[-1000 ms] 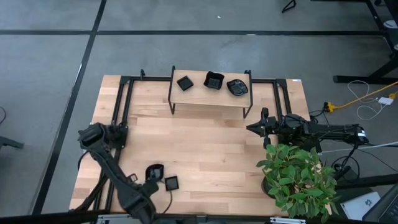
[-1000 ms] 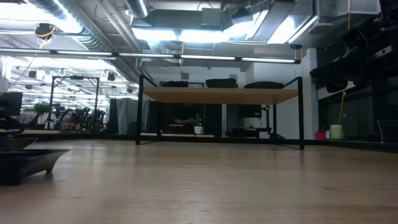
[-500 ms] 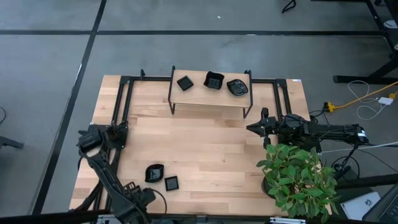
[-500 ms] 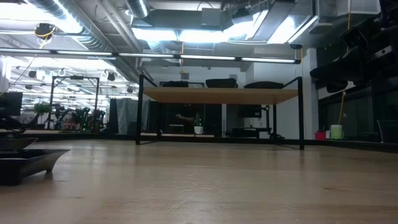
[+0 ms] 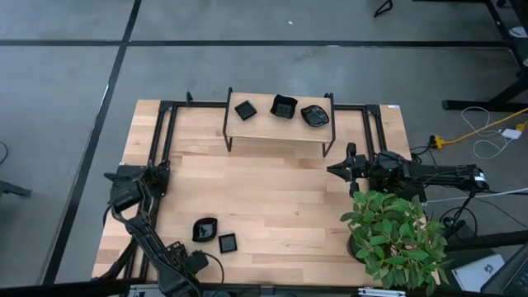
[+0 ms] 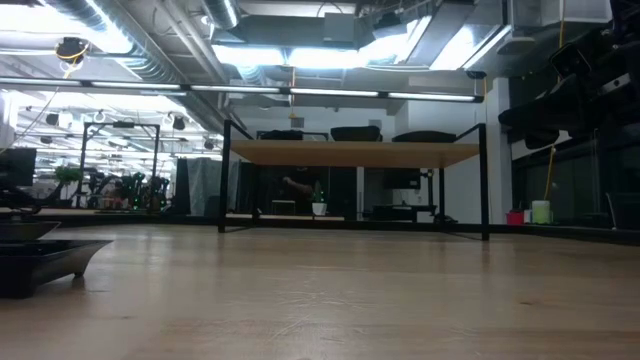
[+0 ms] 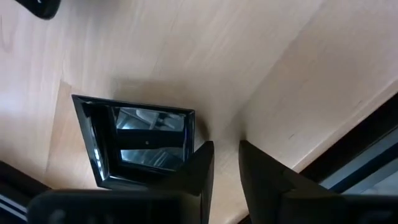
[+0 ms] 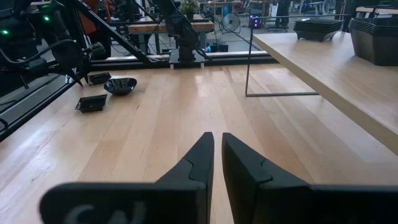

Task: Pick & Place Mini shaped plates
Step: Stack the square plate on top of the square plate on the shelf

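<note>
Reaching: my left gripper [image 7: 225, 163], fingers slightly apart and empty, beside square plate [image 7: 138, 142]; next I straddle its rim.

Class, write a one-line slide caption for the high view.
Three glossy black mini plates on a wooden shelf, two more on the table near the left gripper.

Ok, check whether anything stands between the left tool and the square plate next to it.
Nothing visible does. The left tool sits right beside the square plate near the edge of the table, with no other thing between them. The rounded plate lies farther off, out of the way.
</note>
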Robot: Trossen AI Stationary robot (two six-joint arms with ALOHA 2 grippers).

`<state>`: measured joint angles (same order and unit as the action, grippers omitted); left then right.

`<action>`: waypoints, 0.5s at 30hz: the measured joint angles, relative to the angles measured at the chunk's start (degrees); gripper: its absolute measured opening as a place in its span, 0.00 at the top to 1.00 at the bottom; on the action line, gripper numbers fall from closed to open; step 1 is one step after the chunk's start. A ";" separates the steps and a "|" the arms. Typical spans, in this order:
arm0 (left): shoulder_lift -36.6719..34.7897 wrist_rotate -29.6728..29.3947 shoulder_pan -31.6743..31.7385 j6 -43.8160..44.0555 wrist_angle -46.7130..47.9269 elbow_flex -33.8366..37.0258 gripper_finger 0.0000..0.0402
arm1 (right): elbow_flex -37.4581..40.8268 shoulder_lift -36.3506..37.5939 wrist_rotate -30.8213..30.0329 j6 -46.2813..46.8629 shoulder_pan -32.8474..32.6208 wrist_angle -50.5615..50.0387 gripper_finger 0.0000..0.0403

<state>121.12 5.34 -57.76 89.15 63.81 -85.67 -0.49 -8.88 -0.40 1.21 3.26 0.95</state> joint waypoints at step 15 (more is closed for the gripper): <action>-4.55 -2.95 0.11 6.23 1.44 0.42 1.00 | 0.00 0.00 -0.01 0.00 0.00 0.00 0.92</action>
<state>116.57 2.40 -57.65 95.38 65.25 -85.25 -0.49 -8.88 -0.42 1.21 3.26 0.95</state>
